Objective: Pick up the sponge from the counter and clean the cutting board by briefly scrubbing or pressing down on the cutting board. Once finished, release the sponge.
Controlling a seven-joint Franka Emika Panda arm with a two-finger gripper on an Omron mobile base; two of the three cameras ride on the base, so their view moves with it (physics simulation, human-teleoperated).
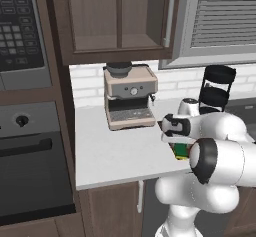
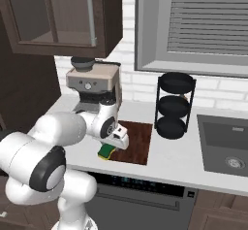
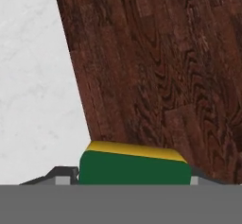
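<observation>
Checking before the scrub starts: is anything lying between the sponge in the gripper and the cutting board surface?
Nothing visible does. The sponge sits between the fingers of the gripper at the near-left corner of the cutting board, whose wood ahead is bare. The coffee machine and black rack stand off it.

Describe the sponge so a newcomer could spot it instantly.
Start at the coffee machine on the counter; the dark wooden cutting board lies just right of it. At the board's near left corner, between the gripper fingers, is the sponge: a small green-over-yellow block, the brightest item there.
</observation>
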